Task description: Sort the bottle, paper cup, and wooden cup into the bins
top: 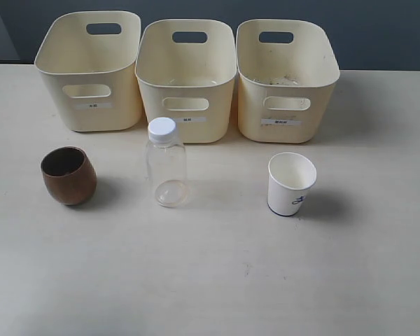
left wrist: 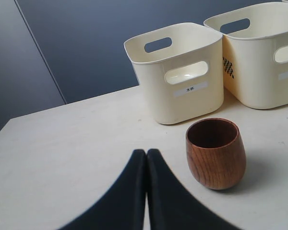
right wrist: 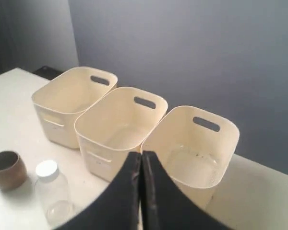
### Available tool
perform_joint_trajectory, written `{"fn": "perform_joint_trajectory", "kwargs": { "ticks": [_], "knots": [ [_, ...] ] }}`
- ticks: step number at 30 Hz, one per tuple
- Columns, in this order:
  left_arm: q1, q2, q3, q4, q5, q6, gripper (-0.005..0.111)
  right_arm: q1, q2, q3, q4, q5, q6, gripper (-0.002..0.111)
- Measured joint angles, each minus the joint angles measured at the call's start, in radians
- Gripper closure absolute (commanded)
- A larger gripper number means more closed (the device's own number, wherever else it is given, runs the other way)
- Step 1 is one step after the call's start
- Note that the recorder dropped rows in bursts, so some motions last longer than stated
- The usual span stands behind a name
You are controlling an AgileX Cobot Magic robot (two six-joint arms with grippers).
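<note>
Three cream bins stand in a row at the back: left bin (top: pixel 91 73), middle bin (top: pixel 187 80), right bin (top: pixel 285 80). In front of them, upright on the table, are the wooden cup (top: pixel 68 175) at left, the clear bottle (top: pixel 166 168) with its white cap in the middle, and the white paper cup (top: pixel 290 183) at right. Neither arm shows in the exterior view. My left gripper (left wrist: pixel 146 152) is shut and empty, held above the table well short of the wooden cup (left wrist: pixel 215 152). My right gripper (right wrist: pixel 141 155) is shut and empty, held high in front of the bins (right wrist: pixel 182 139), with the bottle (right wrist: pixel 53 191) off to one side.
The pale table (top: pixel 217 280) stretches out in front of the three objects. A dark wall (top: pixel 378 28) rises behind the bins. Each bin front carries a small white label (top: pixel 280 122).
</note>
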State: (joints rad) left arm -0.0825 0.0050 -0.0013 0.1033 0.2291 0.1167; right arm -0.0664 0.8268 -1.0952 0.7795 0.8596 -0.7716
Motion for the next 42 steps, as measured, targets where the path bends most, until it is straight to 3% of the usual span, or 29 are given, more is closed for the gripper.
{"fn": "perform_joint_trajectory", "kwargs": {
  "ticks": [6,12,23,34,37,42],
  "knots": [
    [0.0,0.0,0.0,0.0,0.0,0.0,0.107,0.05,0.097,0.0,0.005,0.057,-0.085,0.109],
    [0.0,0.0,0.0,0.0,0.0,0.0,0.107,0.225,0.229,-0.002,-0.042,0.047,-0.103,0.109],
    [0.0,0.0,0.0,0.0,0.0,0.0,0.107,0.576,0.492,-0.002,-0.141,-0.263,-0.108,0.109],
    [0.0,0.0,0.0,0.0,0.0,0.0,0.107,0.714,0.676,-0.002,-0.166,-0.486,-0.114,0.109],
    [0.0,0.0,0.0,0.0,0.0,0.0,0.107,0.729,0.708,-0.002,-0.166,-0.51,-0.114,0.098],
    [0.0,0.0,0.0,0.0,0.0,0.0,0.107,0.742,0.736,-0.002,-0.137,-0.545,-0.114,0.058]
  ]
}}
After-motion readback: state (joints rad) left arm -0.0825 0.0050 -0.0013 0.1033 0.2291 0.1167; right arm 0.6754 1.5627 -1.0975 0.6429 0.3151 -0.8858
